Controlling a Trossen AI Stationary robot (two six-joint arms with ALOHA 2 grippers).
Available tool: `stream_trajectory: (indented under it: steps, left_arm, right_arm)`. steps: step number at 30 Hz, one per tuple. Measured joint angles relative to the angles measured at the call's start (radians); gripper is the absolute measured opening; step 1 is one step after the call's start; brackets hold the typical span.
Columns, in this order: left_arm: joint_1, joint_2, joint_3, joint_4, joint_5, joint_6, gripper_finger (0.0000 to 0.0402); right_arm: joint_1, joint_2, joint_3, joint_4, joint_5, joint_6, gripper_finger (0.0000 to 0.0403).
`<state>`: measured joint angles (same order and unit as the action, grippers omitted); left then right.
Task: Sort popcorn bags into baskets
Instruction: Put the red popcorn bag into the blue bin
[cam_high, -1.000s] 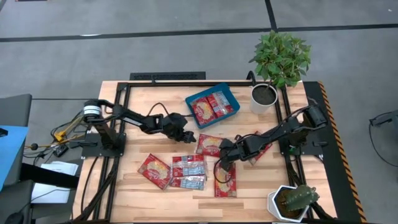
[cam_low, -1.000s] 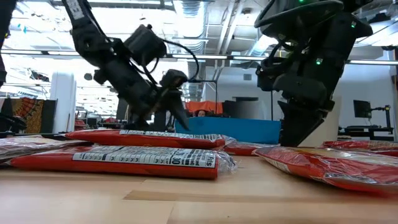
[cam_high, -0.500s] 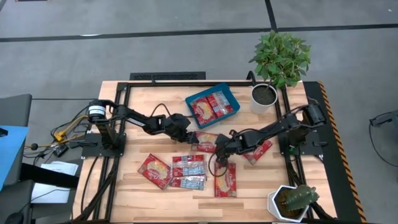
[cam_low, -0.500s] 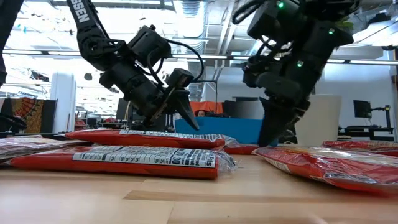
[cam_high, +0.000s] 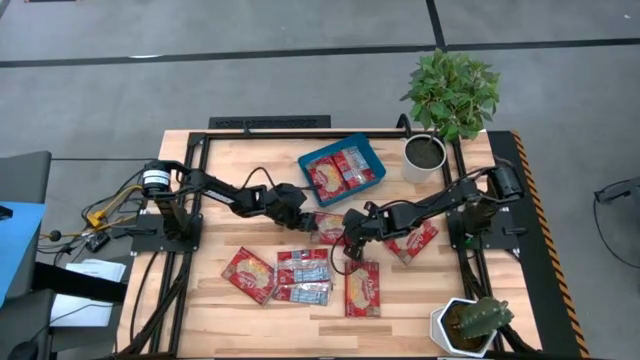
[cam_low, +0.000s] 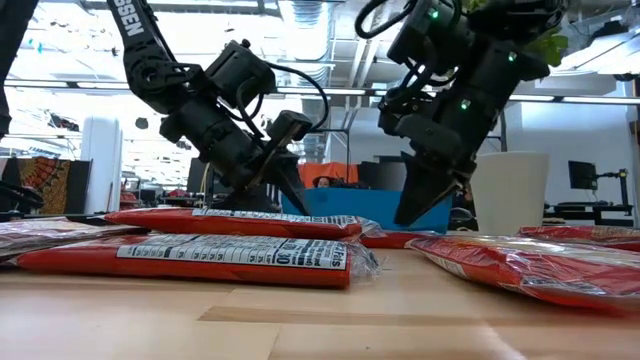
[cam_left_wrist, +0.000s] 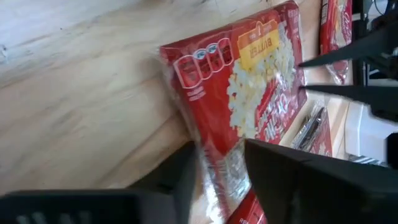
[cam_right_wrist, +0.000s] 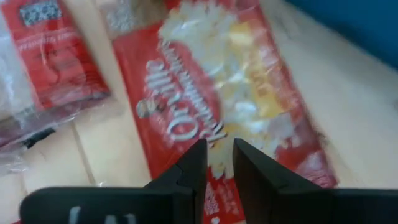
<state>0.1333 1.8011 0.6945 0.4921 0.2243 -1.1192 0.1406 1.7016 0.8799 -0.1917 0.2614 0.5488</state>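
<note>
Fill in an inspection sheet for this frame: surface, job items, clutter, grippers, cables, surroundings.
Surface: wooden table, black frame rails along its sides.
Job's things: teal basket at the back, packets already inside; centre packet between both grippers; three packets grouped front left; one packet front centre; one packet under the right arm.
Clutter: white pot with a leafy plant back right; white pot with a cactus front right.
Grippers: left gripper straddles the centre packet's edge, fingers narrow; right gripper low over the same packet, fingers nearly together, nothing between them.
Cables: loose wires at the left arm's base.
Surroundings: grey floor; office room behind the table.
</note>
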Motion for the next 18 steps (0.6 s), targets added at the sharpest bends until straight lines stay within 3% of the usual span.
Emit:
stream_trajectory:
  steps: [5, 12, 18]
  left_arm:
    - [-0.002, 0.0, 0.0, -0.005, -0.015, 0.033, 0.0011]
    - [-0.001, 0.0, 0.0, -0.004, -0.01, 0.034, 0.0002]
    - [-0.001, 0.0, -0.001, -0.007, 0.001, 0.051, 0.0031]
  right_arm:
    - [0.002, -0.059, 0.001, -0.042, -0.001, 0.026, 0.0102]
    - [0.005, -0.131, 0.001, -0.262, 0.002, 0.157, 0.0102]
    - [0.032, -0.054, 0.001, -0.282, -0.001, 0.165, 0.0102]
